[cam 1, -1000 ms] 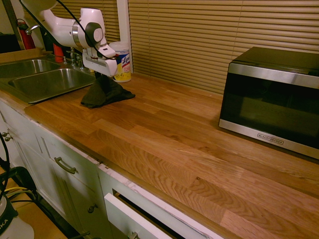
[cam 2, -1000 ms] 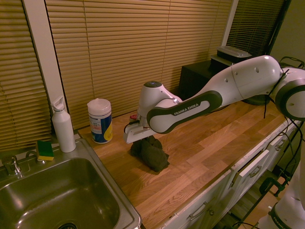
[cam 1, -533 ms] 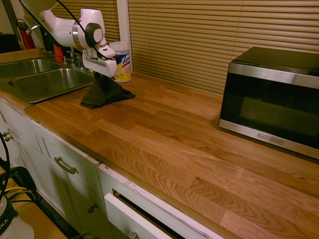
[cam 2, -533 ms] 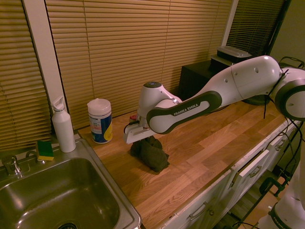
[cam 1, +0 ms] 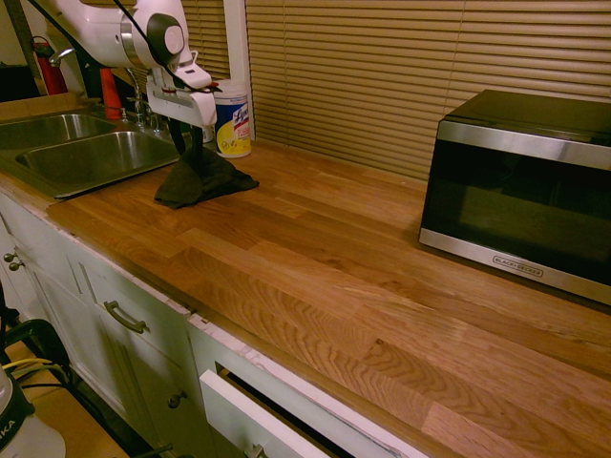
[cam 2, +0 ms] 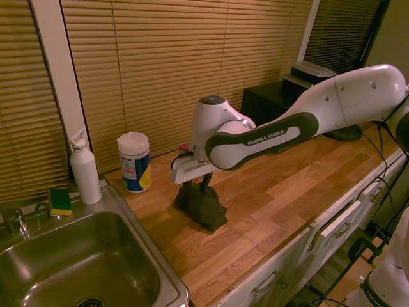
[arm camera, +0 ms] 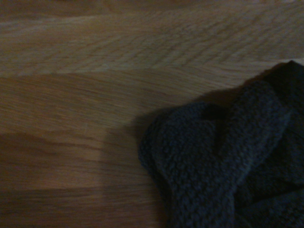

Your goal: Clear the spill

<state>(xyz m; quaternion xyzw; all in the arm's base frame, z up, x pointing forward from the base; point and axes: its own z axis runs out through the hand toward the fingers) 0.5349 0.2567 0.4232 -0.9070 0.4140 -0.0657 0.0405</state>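
Two outside views: I saw the gripper [cam 2: 199, 187] standing higher over the cloth [cam 2: 204, 208] than it did half a second before, when its white body sat down on the cloth's peak
Fingers: spread apart with a gap between them, both dark and pointing straight down, tips at the top of the cloth; I saw nothing held between them
Arm: the wrist had risen and the forearm had lifted with it, and it was no longer pressed low to the countertop [cam 1: 334, 258]
Cloth: dark and bunched, it lay where it had lain, on the wood just in front of the wipes canister [cam 2: 134, 162] and beside the sink [cam 2: 64, 268]
Wrist view: the cloth's looped weave filled one corner, bare wood grain filled what remained
Spill: I could not make out any drops on the open wood; the cloth covered the patch under the gripper, so whether any liquid lay beneath it I could not tell
Microwave [cam 1: 520, 191]: unmoved, well apart at the far end
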